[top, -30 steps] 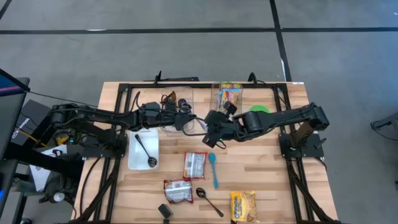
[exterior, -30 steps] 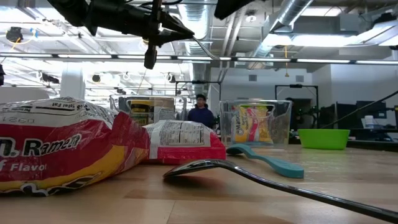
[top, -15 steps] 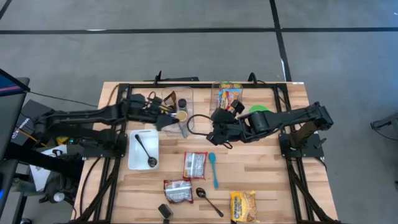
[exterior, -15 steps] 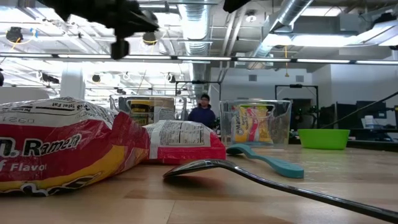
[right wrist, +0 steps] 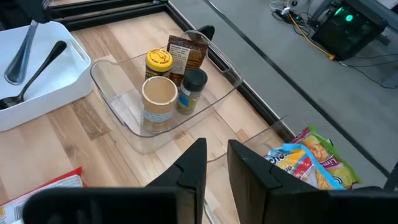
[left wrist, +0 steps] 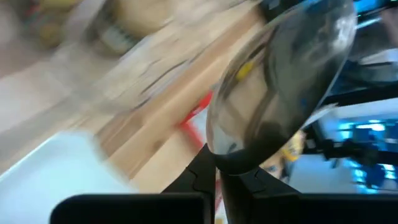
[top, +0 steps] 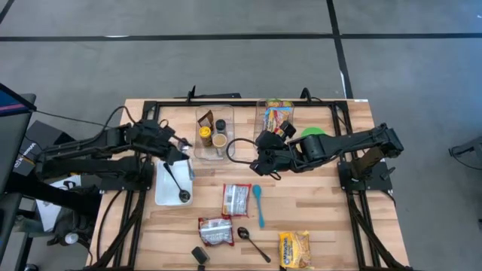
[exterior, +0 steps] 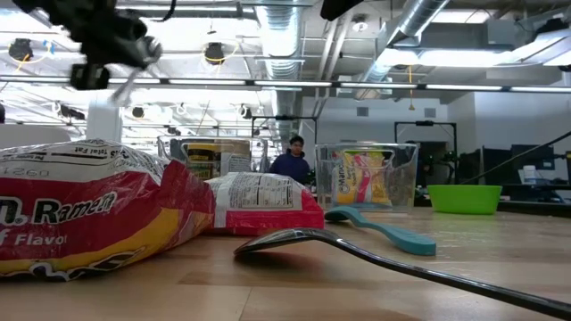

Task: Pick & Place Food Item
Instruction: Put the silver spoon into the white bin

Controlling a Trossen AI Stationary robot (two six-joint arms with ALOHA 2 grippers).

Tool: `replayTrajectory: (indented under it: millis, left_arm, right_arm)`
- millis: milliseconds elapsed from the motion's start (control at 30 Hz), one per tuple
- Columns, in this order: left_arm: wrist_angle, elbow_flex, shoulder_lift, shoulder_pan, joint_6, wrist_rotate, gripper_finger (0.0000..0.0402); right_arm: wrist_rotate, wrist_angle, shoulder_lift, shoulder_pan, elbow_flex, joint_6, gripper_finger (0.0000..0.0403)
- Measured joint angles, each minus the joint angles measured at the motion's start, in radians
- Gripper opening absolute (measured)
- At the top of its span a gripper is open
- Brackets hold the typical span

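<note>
Left gripper (top: 175,153), clenched on a metal spoon (left wrist: 280,81), hovers just above the upper edge of the white tray (top: 162,197). The tray lies at six o'clock from it in the high view, long axis twelve-to-six, another spoon (top: 175,182) already inside. Right gripper (top: 260,162), empty and nearly closed, waits near table centre, farther off.

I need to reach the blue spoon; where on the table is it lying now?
In the high view, the blue spoon lies flat near the table's middle, just right of a red ramen packet and below the right gripper.
</note>
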Motion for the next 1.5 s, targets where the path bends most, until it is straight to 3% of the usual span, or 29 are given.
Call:
replayTrajectory:
  millis: [400,1200,1500]
  left_arm:
    - [-0.342,-0.001,-0.028,0.000,-0.105,-0.006,0.0004]
    - [-0.244,-0.180,-0.095,-0.002,-0.370,0.003,0.0004]
    - [-0.145,-0.242,-0.094,-0.060,-0.472,0.002,0.0004]
  right_arm:
    - [-0.001,-0.001,0.000,0.002,0.000,0.015,0.0058]
    - [-0.029,-0.040,0.001,0.002,0.000,0.007,0.0058]
    - [-0.029,-0.058,0.001,0.002,-0.001,0.005,0.0058]
